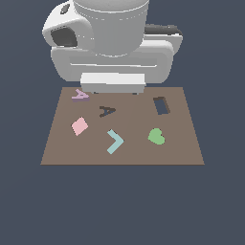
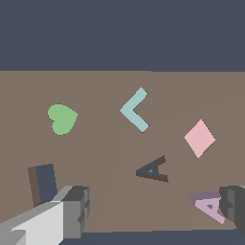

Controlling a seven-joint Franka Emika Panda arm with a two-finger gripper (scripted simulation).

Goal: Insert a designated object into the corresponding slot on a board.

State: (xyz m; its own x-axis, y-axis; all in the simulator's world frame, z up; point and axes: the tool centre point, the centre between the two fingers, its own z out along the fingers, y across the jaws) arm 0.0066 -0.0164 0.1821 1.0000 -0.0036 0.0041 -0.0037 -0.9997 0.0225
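Observation:
The lilac letter A block (image 1: pixel 80 94) lies flat on the brown board (image 1: pixel 182 148) near its far corner on the exterior view's left. The dark A-shaped slot (image 1: pixel 107 111) is a short way from it, toward the board's middle, and is empty. In the wrist view my gripper (image 2: pixel 153 210) is open and empty, with its jaws wide apart above the board. The lilac A (image 2: pixel 209 205) lies right beside one finger (image 2: pixel 234 208), apart from the other finger (image 2: pixel 72 210). The slot (image 2: pixel 153 170) shows just beyond the gap between the fingers.
A pink diamond (image 1: pixel 79 126), a teal chevron (image 1: pixel 115 141) and a green heart (image 1: pixel 156 137) lie on the board. A dark rectangular cutout (image 1: pixel 161 105) is on the exterior view's right. The arm's white body (image 1: pixel 112 48) looms over the board's far edge.

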